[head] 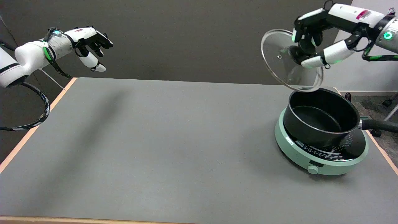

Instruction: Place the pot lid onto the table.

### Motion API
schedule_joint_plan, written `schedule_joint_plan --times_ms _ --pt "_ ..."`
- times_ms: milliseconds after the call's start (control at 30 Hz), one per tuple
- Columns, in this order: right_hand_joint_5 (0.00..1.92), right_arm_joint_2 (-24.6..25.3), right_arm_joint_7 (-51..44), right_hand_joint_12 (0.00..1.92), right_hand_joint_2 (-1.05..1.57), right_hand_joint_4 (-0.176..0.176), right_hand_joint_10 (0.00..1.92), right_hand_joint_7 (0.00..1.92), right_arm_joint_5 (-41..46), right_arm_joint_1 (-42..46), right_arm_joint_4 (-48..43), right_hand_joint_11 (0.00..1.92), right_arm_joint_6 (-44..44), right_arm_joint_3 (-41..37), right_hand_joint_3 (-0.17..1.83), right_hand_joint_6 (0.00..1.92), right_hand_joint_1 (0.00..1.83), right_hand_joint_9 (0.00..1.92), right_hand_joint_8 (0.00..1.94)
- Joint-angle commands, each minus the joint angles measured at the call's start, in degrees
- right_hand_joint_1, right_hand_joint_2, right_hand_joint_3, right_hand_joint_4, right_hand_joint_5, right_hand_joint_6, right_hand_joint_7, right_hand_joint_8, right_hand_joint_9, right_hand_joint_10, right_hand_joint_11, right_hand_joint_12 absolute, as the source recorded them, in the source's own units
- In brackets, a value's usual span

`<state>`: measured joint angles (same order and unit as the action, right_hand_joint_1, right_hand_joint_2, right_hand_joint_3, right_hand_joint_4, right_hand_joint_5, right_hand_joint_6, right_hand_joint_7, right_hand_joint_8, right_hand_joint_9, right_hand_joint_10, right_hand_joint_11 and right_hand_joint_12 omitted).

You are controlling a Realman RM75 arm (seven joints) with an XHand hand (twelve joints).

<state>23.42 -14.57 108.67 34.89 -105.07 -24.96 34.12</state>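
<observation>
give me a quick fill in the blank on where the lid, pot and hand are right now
1. The right hand holds the glass pot lid by its ____.
2. The lid is tilted in the air, its lower edge just above the rim of the black ____.
3. The pot sits on a pale green ____.
4. The grey table does not yet bear the ____.

Missing words: knob; pot; cooktop; lid

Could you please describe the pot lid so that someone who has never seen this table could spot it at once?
Find the green cooker at the table's right end, with a black pot on it. Just above the pot, the right hand holds the lid tilted in the air. It is the only clear glass disc there.
</observation>
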Motion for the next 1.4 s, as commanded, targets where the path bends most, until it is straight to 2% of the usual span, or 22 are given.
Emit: schedule_joint_plan --times_ms 33,100,167,400,667,1400 --pt "0.67 -4.20 0.16 1.66 0.78 0.176 1.67 0.91 2.66 -18.46 0.64 0.63 18.15 24.67 0.77 1.35 1.37 0.79 1.37" --pt "0.67 -4.58 0.16 1.66 0.78 0.176 1.67 0.91 2.66 -22.06 0.64 0.63 20.92 29.79 0.77 1.35 1.37 0.79 1.37" --pt "0.67 -4.70 0.16 1.66 0.78 0.176 1.67 0.91 2.66 -22.77 0.51 0.63 22.84 31.47 0.77 1.35 1.37 0.79 1.37" --pt "0.66 -4.78 0.16 1.66 0.79 0.176 1.68 0.90 2.66 -22.78 -1.47 0.59 31.03 34.27 0.76 1.36 1.36 0.79 1.38" --pt "0.66 -4.70 0.16 1.67 0.79 0.176 1.68 0.90 2.58 -22.78 -1.36 0.58 35.66 38.61 0.76 1.35 1.36 0.79 1.38" --pt "0.66 -4.23 -0.32 1.68 0.79 0.176 1.67 0.91 2.10 -23.02 -0.33 0.59 35.64 39.06 0.75 1.32 1.37 0.79 1.36"
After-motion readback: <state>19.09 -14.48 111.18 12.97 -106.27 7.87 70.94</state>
